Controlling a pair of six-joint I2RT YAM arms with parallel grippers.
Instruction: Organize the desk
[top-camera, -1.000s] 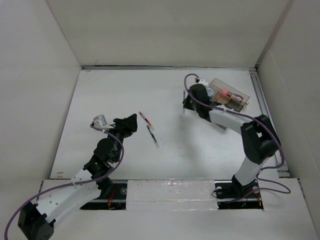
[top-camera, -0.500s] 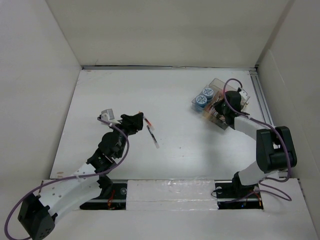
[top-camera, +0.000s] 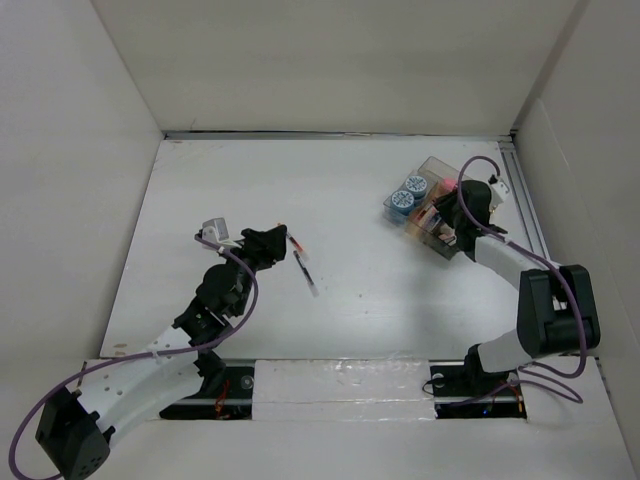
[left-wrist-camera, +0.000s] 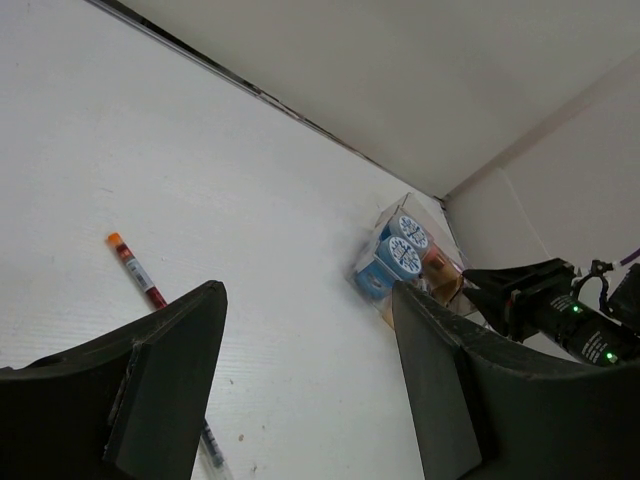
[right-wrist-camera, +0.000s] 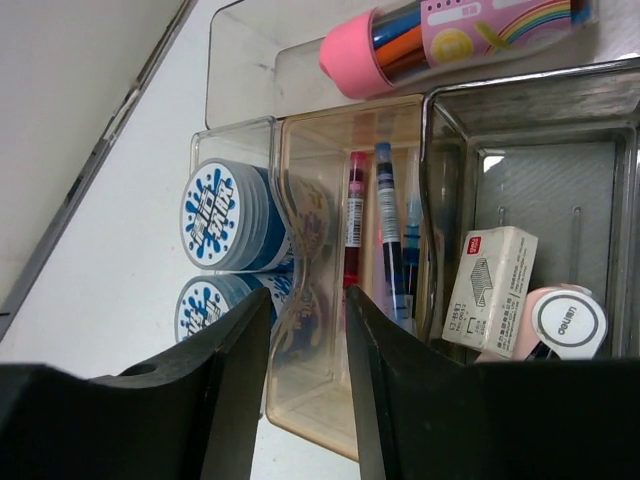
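Observation:
On the white desk (top-camera: 250, 180), a red-capped pen (top-camera: 293, 243) and a second, darker pen (top-camera: 307, 273) lie near the middle. My left gripper (top-camera: 279, 239) is open and empty, just left of the red pen. In the left wrist view the red pen (left-wrist-camera: 138, 272) lies ahead of the left gripper (left-wrist-camera: 308, 295) and the second pen (left-wrist-camera: 212, 446) under its left finger. My right gripper (top-camera: 448, 216) hovers over the clear compartmented tray (top-camera: 432, 234) at the right. In the right wrist view the right gripper (right-wrist-camera: 308, 300) is narrowly open and empty above the tray's pen compartment (right-wrist-camera: 330, 400).
The tray holds two blue-and-white round tins (right-wrist-camera: 222, 216), several pens (right-wrist-camera: 387, 230), a pink pencil tube (right-wrist-camera: 450, 35), a staple box (right-wrist-camera: 496, 290) and a pink round item (right-wrist-camera: 566, 322). White upright panels (top-camera: 60, 200) enclose the desk; a metal rail (top-camera: 525, 215) runs along its right edge.
My right gripper swung from left of the tray to above it. My left gripper moved only slightly right, beside the red pen. The two pens on the desk have not moved.

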